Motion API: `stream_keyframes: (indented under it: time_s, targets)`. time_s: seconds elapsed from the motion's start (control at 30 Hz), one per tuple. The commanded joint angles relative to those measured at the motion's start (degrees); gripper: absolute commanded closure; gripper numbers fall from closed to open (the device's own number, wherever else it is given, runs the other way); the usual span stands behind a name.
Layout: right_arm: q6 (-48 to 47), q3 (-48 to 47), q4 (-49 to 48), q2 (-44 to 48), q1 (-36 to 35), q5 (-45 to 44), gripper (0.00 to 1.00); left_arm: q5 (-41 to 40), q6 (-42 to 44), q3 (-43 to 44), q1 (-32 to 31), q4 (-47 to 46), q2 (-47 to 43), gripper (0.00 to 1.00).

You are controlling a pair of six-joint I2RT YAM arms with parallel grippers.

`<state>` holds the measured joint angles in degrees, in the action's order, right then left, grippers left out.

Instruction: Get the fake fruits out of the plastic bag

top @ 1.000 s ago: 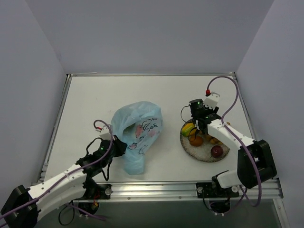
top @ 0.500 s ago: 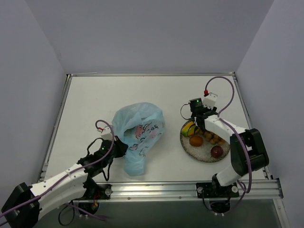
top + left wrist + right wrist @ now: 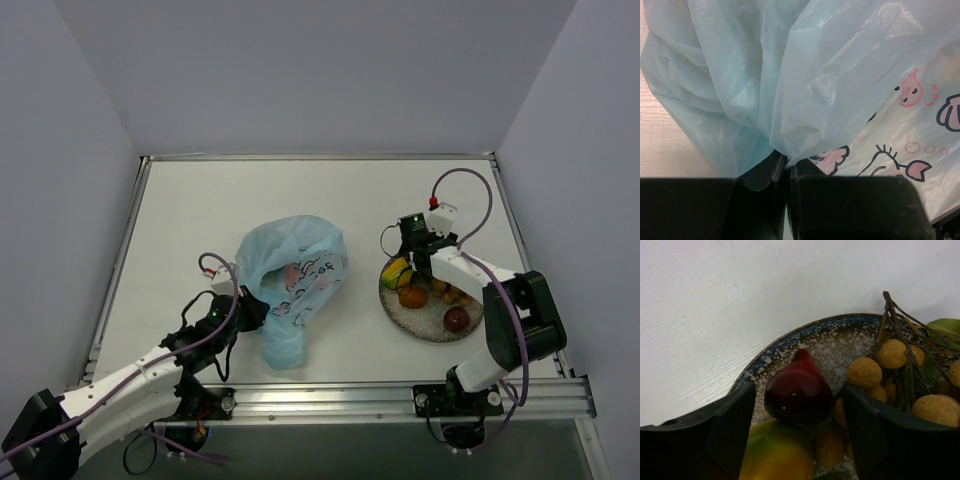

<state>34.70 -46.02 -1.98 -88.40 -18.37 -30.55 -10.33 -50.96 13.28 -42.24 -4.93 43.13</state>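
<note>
1. Top view: the right claw [image 3: 406,262] has lowered over the plate [image 3: 425,328]. The plastic bag [image 3: 290,275] lies on the worktop [image 3: 200,220].
2. Left wrist: the left claw [image 3: 785,172] stays pinched on a bag fold.
3. Right wrist: the jaws have widened clear of the dark red fruit [image 3: 799,395], seemingly delivered onto the plate.

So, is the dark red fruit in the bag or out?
Out: the red fruit rests on the plate by the mango; the bag lies apart.

High rear overview; wrist close-ups on bag [image 3: 840,75], plate [image 3: 840,347].
</note>
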Motion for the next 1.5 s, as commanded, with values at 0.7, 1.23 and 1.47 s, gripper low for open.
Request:
stream_keyframes:
  time_s: [0.7,1.23,1.47]
  targets:
    - [3.4,1.0,-19.1,15.1,-44.4,5.2,0.92,-7.1,0.6,6.2,0.1,16.0,-7.9,0.98]
    - [-2.2,-13.1,-25.7,-8.4,-52.6,5.6,0.61,-6.4,0.2,6.8,0.1,13.8,-4.9,0.98]
    - [-2.9,-15.6,-24.7,-14.5,-49.1,7.0,0.60,-6.0,0.5,7.5,0.1,13.6,-4.9,0.98]
